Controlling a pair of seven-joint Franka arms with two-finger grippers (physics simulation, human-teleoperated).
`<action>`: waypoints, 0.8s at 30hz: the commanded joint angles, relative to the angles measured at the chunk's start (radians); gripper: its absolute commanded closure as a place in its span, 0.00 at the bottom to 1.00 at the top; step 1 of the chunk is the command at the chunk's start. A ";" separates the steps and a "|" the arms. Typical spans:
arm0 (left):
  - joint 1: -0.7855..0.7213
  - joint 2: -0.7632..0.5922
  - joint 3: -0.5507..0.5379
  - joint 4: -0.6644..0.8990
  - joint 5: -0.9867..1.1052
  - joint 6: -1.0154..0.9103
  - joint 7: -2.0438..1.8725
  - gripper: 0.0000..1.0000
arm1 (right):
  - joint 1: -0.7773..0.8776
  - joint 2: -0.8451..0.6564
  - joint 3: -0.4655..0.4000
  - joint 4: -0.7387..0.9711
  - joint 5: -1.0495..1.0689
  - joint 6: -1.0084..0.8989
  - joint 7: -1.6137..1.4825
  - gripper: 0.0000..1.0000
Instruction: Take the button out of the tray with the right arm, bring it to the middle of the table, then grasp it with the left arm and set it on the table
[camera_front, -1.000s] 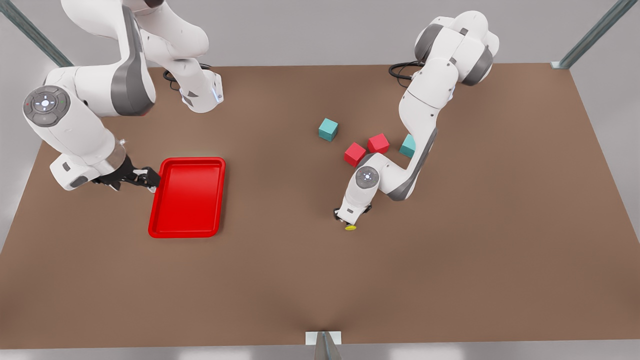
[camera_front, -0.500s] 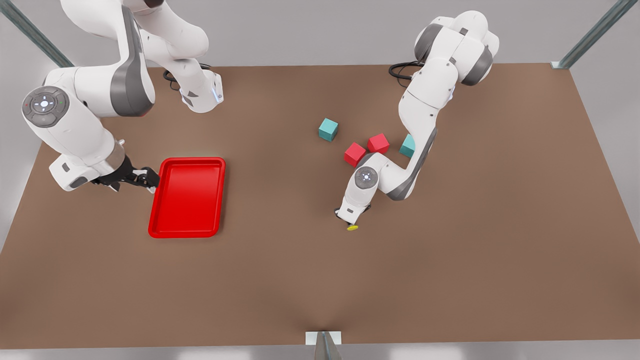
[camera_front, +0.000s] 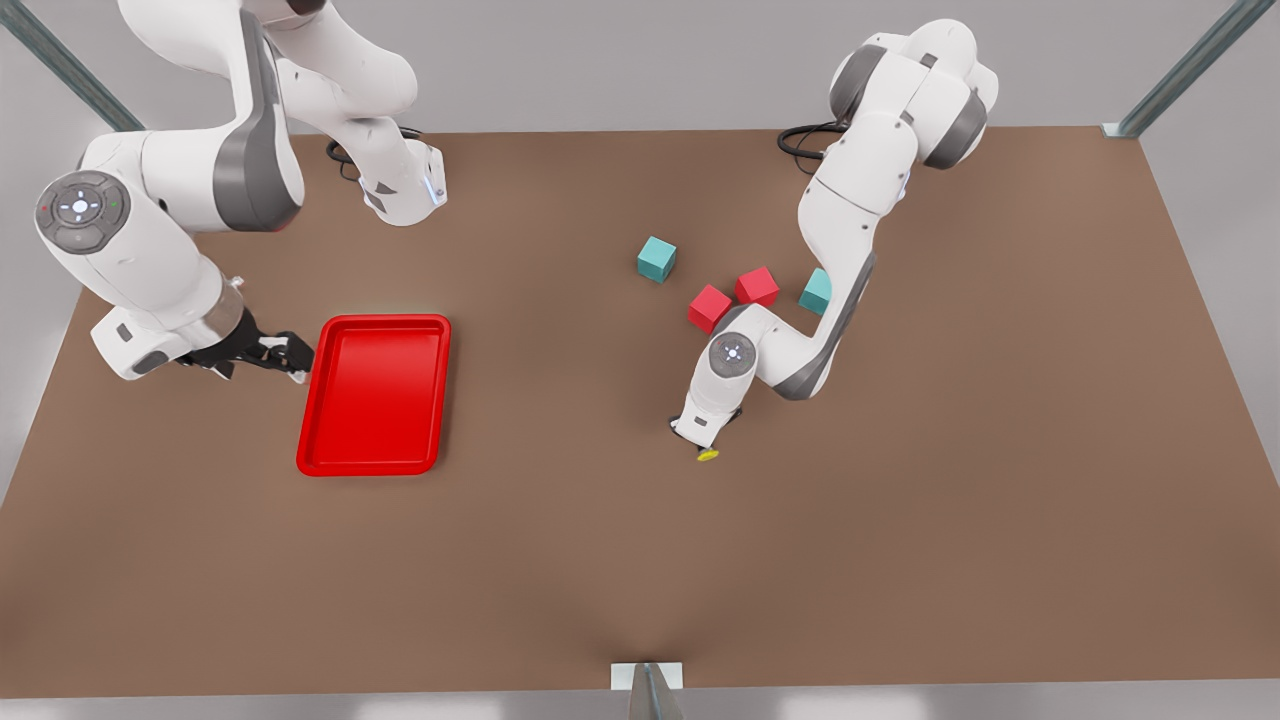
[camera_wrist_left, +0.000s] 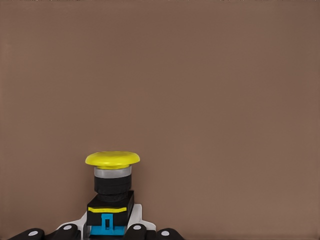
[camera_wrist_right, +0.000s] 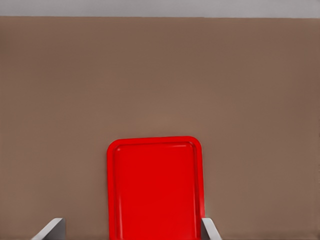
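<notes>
brown table (camera_front: 900, 520), yellow-capped button (camera_wrist_left: 111, 192)

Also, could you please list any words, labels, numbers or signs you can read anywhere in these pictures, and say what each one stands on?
No readable text, brand or number anywhere.
Yellow-capped dark grey push button, at the left gripper: a blue tab and yellow stripe, no lettering.
Shallow bright red rectangular tray, beside the right gripper: plain.
Grey round joint caps on the white arms: small light marks, too small to read.
Red and teal cubes: blank faces.
</notes>
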 joint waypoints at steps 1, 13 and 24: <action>-0.001 -0.019 0.000 0.003 0.000 -0.005 -0.022 0.54 | 0.004 -0.001 -0.001 0.000 -0.002 -0.005 -0.007 0.00; -0.005 -0.019 0.041 0.088 0.818 -0.499 -1.556 0.54 | 0.003 -0.001 -0.001 0.001 -0.003 -0.005 -0.007 0.00; -0.192 0.147 0.063 0.130 1.062 -1.083 -2.016 0.54 | 0.003 0.016 -0.001 0.033 -0.002 0.006 -0.002 0.00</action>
